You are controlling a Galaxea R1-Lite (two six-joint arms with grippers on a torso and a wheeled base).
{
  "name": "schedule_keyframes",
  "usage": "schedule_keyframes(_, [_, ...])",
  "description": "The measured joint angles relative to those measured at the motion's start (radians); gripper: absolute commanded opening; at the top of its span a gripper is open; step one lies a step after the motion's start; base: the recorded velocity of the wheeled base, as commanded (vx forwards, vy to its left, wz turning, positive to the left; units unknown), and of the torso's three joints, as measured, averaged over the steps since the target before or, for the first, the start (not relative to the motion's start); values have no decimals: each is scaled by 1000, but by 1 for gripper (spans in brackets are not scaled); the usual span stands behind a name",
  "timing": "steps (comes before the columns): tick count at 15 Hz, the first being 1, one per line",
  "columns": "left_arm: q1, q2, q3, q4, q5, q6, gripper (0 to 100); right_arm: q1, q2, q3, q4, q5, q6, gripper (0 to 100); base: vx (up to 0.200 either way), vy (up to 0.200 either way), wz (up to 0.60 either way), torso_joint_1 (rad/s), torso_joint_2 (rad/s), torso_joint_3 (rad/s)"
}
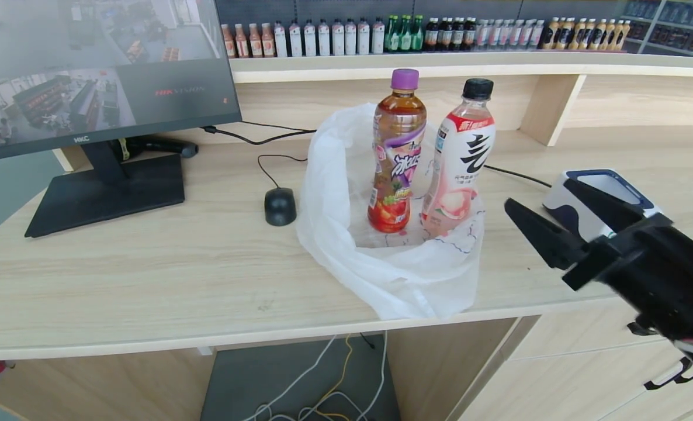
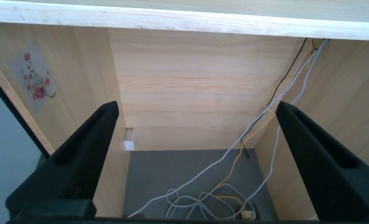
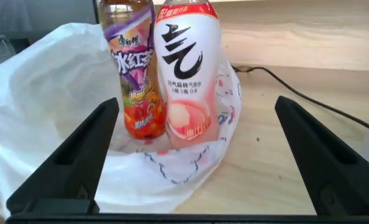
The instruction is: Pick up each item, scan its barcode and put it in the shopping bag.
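Right claw (image 1: 536, 192) hangs over the near right of the counter (image 1: 148, 275), fingers spread wide and holding nothing. It's off to the right of the bag (image 1: 335, 193), not touching it. Scanner (image 1: 600, 187) sits just on the far side of it, partly hidden behind the upper finger.

Going outward: pink bottle (image 1: 460, 158) is the closest item, upright inside the bag on the right side. Tea bottle (image 1: 398, 152) stands upright just left of it, the two about touching. The bag has slumped down low around both.

Left claw (image 2: 196, 112) is also spread and empty, parked down below the counter edge with cables (image 2: 234, 186) beyond it. Mouse (image 1: 280, 206) is just left of the bag, and the monitor (image 1: 89, 70) is far left.

My read: both bottles are in, so the step now is getting the right claw clear.

- Keep the fingers wide and back off to the near right, away from the pink bottle. It's tall, it stands on loose plastic, and I'd guess a nudge tips it.
- Watch the bag rim, since thin film like that will likely catch on a fingertip and drag everything along.
- Don't swing toward the far side, or the scanner gets clipped.
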Motion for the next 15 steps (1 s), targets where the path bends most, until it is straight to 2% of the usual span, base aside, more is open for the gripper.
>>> schedule_keyframes(2, [0, 0, 0, 0, 0, 0, 100, -8, -192, 173, 89, -5, 0, 100, 0, 0, 0, 0, 0, 0])
schedule_keyframes(4, [0, 0, 0, 0, 0, 0, 100, -14, -380, 244, 320, -10, -9, 100, 0, 0, 0, 0, 0, 0])
schedule_keyframes(8, [0, 0, 0, 0, 0, 0, 100, -14, -771, 276, 877, -10, -98, 100, 0, 0, 0, 0, 0, 0])
schedule_keyframes(12, [0, 0, 0, 0, 0, 1, 100, -5, -1143, 277, 1338, 6, -127, 100, 0, 0, 0, 0, 0, 0])
schedule_keyframes(15, [0, 0, 0, 0, 0, 2, 100, -22, -1297, 265, 1434, 19, -122, 100, 0, 0, 0, 0, 0, 0])
